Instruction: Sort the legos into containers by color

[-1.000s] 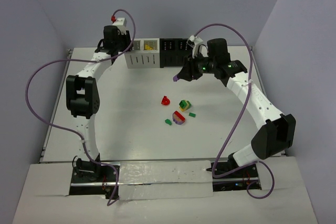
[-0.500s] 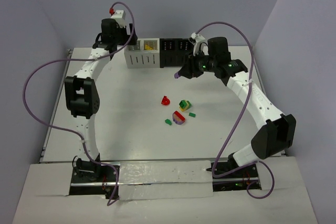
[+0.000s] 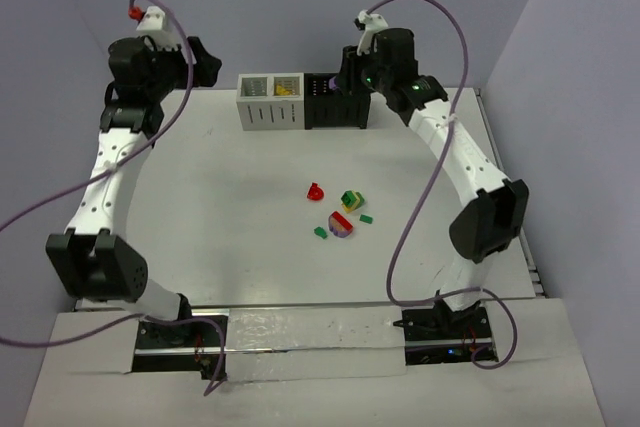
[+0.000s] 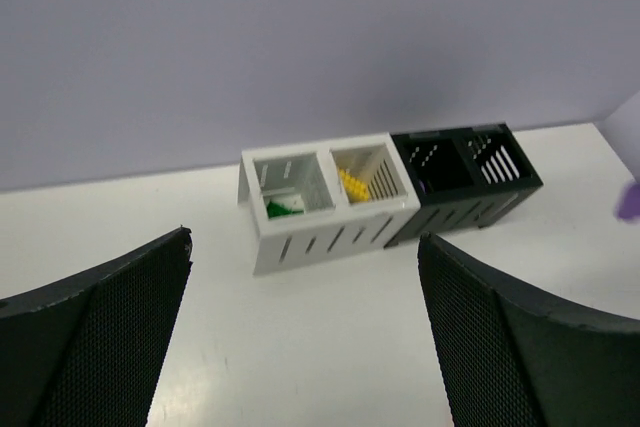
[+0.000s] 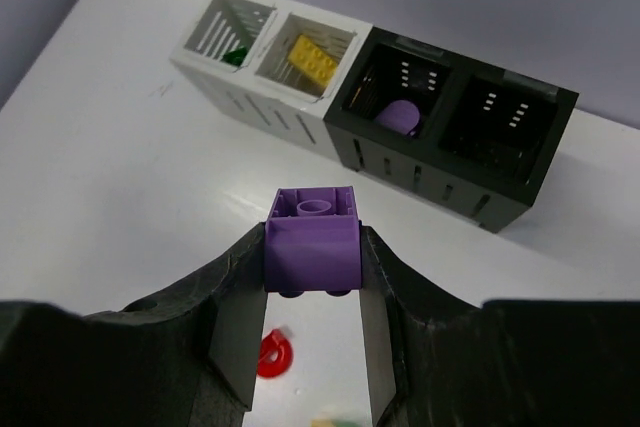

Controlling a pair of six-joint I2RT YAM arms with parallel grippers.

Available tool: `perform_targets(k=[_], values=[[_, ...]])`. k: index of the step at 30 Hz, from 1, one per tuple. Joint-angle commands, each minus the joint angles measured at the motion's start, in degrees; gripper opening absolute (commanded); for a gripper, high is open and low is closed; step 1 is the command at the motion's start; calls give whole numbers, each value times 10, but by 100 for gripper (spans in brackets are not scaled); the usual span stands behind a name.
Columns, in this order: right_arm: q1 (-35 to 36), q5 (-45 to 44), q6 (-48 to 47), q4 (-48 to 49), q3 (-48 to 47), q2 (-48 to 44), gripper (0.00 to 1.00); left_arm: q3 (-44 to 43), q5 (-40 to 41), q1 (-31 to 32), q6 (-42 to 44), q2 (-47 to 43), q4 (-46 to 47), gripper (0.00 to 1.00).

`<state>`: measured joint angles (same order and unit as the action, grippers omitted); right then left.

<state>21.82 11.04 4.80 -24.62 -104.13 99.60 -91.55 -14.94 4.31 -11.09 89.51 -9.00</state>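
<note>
My right gripper (image 5: pixel 312 249) is shut on a purple lego brick (image 5: pixel 312 237), held in the air in front of the black container (image 5: pixel 470 162). One purple lego (image 5: pixel 398 115) lies in that container's left compartment. The white container (image 4: pixel 320 239) holds a green lego (image 4: pixel 283 209) on the left and a yellow lego (image 4: pixel 352 185) on the right. My left gripper (image 4: pixel 305 242) is open and holds nothing, raised well back from the white container. From above, the left gripper (image 3: pixel 203 62) is left of the bins and the right gripper (image 3: pixel 343 74) is over the black container.
Loose legos lie mid-table: a red piece (image 3: pixel 316 190), a green-and-yellow stack (image 3: pixel 351 199), a red-and-purple stack (image 3: pixel 341 225) and two small green bricks (image 3: pixel 366 218) (image 3: pixel 321 232). Purple cables loop over both arms. Walls stand behind the bins and at both sides.
My left gripper opened and the left arm swung up and away to the left of the white container. My right gripper carried the purple brick back toward the black container.
</note>
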Motion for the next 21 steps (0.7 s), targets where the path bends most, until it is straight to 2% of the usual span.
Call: perform_targets(k=[1,5,10,15,21], values=[[29,-91,13,8,-103,79,0,85,-46,-4,7,-73,-24,99],[44,-150,6,20,-174,156,0,141,-47,-4,22,-127,-44,99],[44,-184,5,74,-213,225,0,219,-27,-4,-6,-179,-9,99],[44,-209,-3,86,-280,296,0,231,-5,-4,-9,-185,-19,99],[37,-191,-1,119,-275,333,2,240,-5,-4,-10,-178,-21,99]])
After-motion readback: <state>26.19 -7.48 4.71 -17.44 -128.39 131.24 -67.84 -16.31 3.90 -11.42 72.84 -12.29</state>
